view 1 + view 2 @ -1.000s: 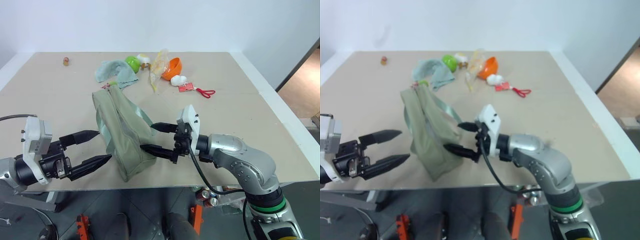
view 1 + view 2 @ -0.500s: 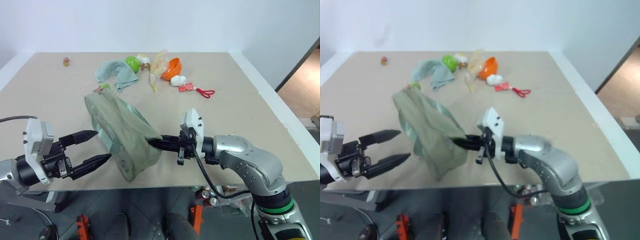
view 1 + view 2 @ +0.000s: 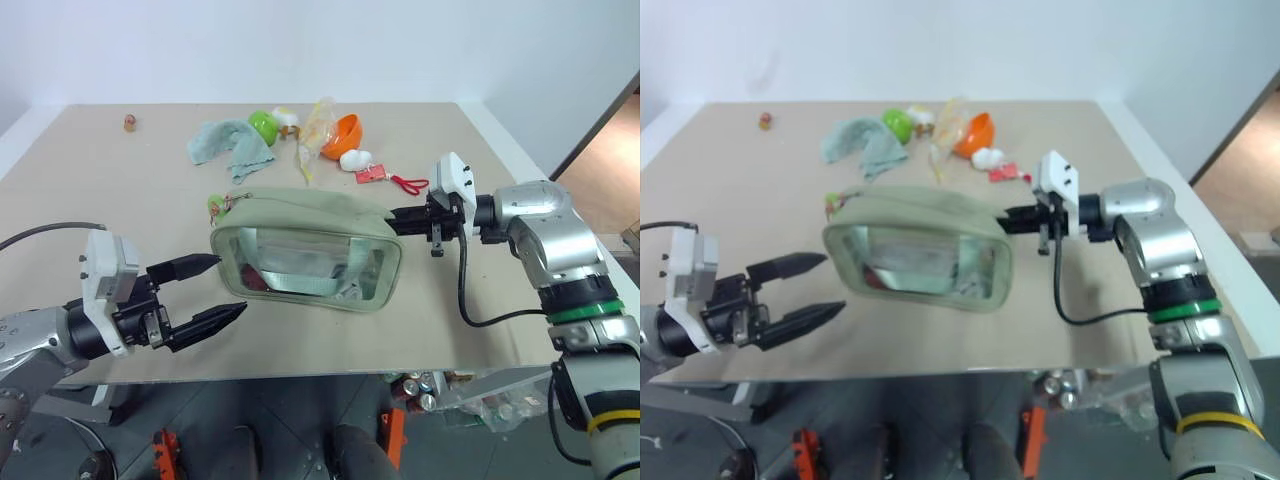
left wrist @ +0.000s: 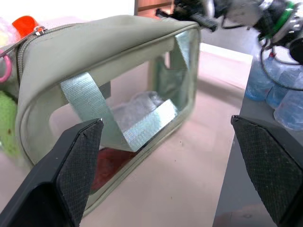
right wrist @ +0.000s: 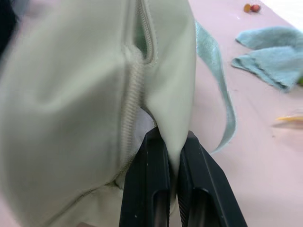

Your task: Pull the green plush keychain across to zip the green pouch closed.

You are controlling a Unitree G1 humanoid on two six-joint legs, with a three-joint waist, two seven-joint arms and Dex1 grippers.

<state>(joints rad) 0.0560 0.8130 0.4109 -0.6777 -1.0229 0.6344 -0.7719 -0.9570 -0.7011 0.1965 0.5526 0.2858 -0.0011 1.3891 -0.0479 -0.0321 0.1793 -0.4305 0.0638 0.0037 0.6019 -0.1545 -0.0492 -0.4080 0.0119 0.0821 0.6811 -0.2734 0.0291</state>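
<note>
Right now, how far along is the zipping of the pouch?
Done: the right gripper has pinched the green pouch by its end fabric, so it stands window-side toward the camera. In hand: the left gripper waits open beside it. Left: the green plush keychain sits ungrasped at the far end, nothing pulled yet.

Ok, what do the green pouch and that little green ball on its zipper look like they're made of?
The green pouch: matte sage woven fabric with stitched seams, glossy clear plastic side window, and ribbed webbing straps. The green plush keychain: fuzzy, probably plush or pile fibre.
</note>
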